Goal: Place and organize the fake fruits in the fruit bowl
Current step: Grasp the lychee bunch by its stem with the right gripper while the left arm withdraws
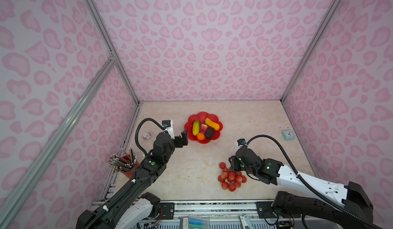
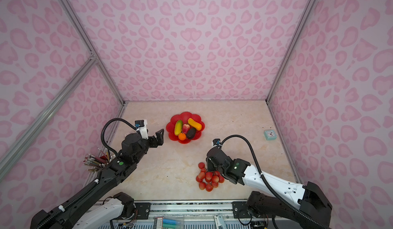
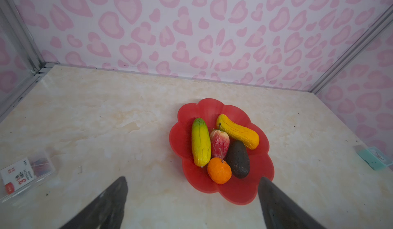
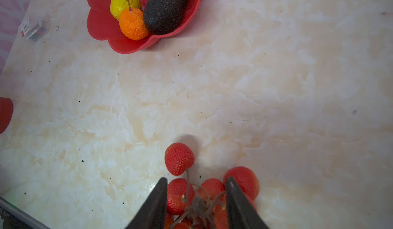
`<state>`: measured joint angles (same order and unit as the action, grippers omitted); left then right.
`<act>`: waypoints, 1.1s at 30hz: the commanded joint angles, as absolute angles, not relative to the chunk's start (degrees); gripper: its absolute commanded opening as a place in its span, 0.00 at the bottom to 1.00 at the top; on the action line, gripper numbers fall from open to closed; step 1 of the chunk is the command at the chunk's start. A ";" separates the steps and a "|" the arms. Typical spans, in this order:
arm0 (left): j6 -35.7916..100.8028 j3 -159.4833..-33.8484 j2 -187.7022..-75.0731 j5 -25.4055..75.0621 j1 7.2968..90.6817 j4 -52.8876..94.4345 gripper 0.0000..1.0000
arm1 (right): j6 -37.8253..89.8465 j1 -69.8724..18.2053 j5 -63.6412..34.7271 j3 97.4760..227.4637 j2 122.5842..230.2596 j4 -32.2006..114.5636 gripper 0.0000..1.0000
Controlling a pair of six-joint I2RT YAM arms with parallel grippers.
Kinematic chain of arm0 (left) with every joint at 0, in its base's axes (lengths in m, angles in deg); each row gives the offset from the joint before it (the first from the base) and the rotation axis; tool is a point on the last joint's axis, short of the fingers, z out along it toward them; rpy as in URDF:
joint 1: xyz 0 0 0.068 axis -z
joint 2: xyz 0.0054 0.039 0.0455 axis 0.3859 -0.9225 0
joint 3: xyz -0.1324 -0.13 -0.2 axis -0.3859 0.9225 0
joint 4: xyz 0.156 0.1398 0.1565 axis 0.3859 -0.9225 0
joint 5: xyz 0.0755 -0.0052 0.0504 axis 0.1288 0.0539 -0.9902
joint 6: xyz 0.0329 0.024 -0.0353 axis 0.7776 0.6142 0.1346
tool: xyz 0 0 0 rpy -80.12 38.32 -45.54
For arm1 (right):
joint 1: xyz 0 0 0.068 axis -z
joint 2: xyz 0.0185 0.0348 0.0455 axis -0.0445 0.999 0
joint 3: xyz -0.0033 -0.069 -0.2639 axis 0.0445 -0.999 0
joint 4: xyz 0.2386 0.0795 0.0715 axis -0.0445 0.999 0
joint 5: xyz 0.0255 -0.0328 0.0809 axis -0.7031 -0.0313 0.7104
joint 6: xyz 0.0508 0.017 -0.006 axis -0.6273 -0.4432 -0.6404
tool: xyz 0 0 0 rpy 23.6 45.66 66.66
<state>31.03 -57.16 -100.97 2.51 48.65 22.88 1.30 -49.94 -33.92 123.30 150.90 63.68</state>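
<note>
The right end effector (image 4: 196, 180) straddles the stems of the lychee bunch (image 4: 214, 186) on the worktop (image 4: 276, 89), jaws partly apart; I cannot tell whether they grip. The left end effector (image 3: 192, 178), jaws wide apart, hovers just beside the fruit bowl (image 3: 182, 130), which holds two mangoes (image 3: 201, 145), an apple (image 3: 219, 142), an avocado (image 3: 238, 160) and an orange (image 3: 219, 170).
</note>
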 commanded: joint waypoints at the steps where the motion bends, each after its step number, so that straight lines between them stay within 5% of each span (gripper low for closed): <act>1: 29.66 -55.52 -98.50 0.38 47.72 22.12 0.97 | 1.25 -50.08 -35.58 123.36 152.35 61.50 0.45; 8: 28.63 -52.55 -94.80 -0.08 46.52 21.57 0.99 | 1.52 -50.06 -36.94 123.78 155.62 60.60 0.32; 14: 28.28 -51.67 -94.00 -0.62 46.35 21.21 0.99 | 3.90 -50.08 -38.32 126.71 156.38 60.94 0.00; 26: 28.61 -48.50 -90.28 -0.65 46.26 22.57 0.99 | 13.16 -48.76 -37.66 141.25 159.97 59.17 0.00; 33: 28.63 -47.35 -88.56 2.67 46.26 22.87 0.98 | 19.02 -42.66 -27.21 154.38 169.96 53.88 0.00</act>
<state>28.64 -47.63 -89.12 1.26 46.34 20.98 15.26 -44.30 -32.74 151.04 166.68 58.02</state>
